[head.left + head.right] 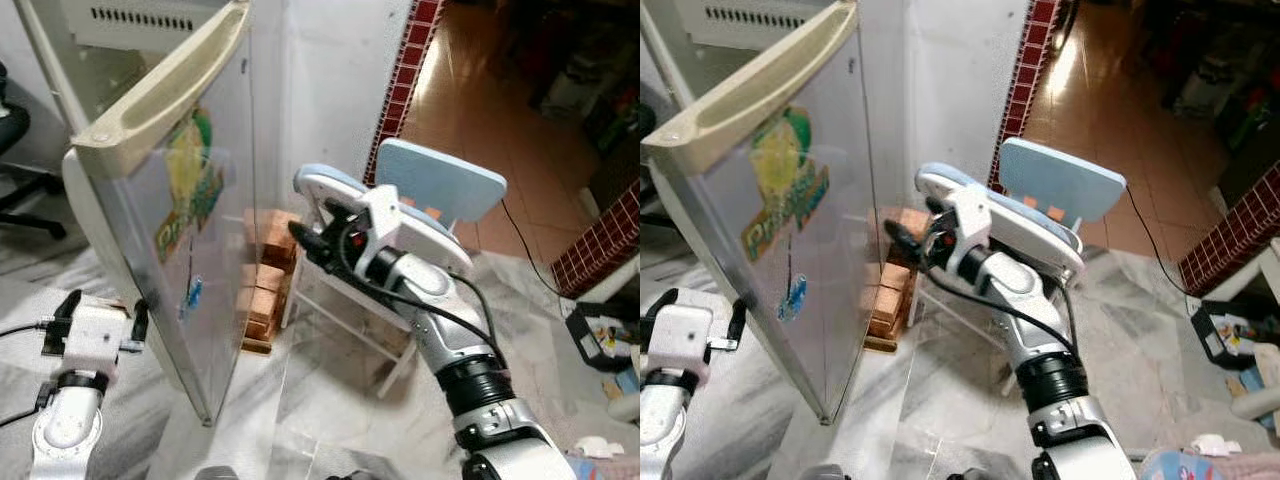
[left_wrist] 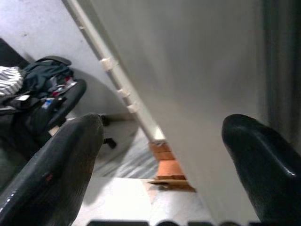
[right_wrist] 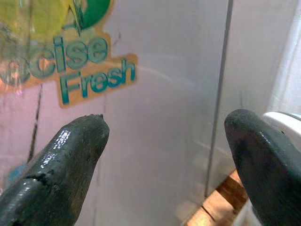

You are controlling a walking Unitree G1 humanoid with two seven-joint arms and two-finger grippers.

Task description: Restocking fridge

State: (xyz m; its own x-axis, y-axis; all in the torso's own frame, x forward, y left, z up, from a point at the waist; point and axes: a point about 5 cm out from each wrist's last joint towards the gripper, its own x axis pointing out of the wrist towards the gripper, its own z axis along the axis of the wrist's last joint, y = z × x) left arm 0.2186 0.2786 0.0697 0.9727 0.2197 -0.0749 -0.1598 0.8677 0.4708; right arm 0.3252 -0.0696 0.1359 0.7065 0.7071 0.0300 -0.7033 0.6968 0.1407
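— Where is the fridge?

— Right in front of me. Its door (image 1: 175,215) stands swung out toward me, edge-on, with a cream handle strip (image 1: 165,85) along the top and a yellow-and-green sticker (image 1: 188,185) on its outer face (my right wrist camera reads "Fresh" on it). A small blue mark (image 1: 194,292) sits lower on the same face.

— And your end effectors?

— My right end effector (image 1: 305,238) is raised at mid-height, pointing at the outer face of the door, near it but I cannot tell if it touches. Its two black fingers (image 3: 66,160) are spread wide with nothing between them. My left end effector (image 1: 100,308) is low, just beside the door's lower edge on the inner side; its fingers (image 2: 56,165) are also apart and hold nothing.

— What else is around?

— Behind my right arm stands a small light-blue and white chair (image 1: 440,185) against the white wall (image 1: 330,80). Between the chair and the door, a stack of orange bricks (image 1: 265,275) rests on the marbled floor (image 1: 330,400). Farther right, a low wall of dark red tiles (image 1: 610,240) borders a brown tiled floor (image 1: 480,80). To my left there is a black office chair (image 2: 51,94) with clothes piled on it.
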